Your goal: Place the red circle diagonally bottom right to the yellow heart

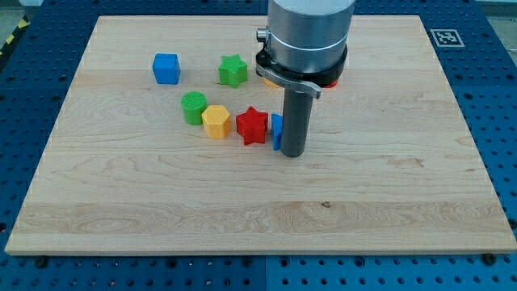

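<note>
My tip (292,153) rests on the board just right of a blue block (276,129), which the rod partly hides. A red star (252,125) lies left of that blue block. A sliver of red (333,82) shows under the arm's body at the view's top, likely the red circle, mostly hidden. A sliver of yellow-orange (265,81) shows under the arm's left side, possibly the yellow heart; its shape cannot be made out. The tip is below both slivers.
A yellow hexagon-like block (216,121) and a green circle (193,107) lie left of the red star. A green star (233,70) and a blue cube (166,69) sit toward the top left. The wooden board (388,202) ends at blue perforated table.
</note>
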### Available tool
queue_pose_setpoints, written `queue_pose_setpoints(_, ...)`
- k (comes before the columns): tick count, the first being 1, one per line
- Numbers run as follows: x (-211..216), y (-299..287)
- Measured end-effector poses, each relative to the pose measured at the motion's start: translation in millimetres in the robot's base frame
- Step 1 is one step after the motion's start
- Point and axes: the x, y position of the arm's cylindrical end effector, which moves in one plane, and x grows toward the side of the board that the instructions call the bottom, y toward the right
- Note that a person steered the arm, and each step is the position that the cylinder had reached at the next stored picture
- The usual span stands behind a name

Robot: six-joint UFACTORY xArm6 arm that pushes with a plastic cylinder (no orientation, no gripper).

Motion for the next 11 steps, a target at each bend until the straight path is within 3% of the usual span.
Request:
queue_pose_setpoints(1, 0, 2)
queue_pose_setpoints(3, -28, 109)
queue_pose_setpoints(4, -85, 143)
queue_pose_setpoints(6, -213, 130)
queue_pose_setpoints(7, -210, 106)
queue_pose_setpoints(8, -181, 82)
queue_pose_setpoints(11, -116, 72)
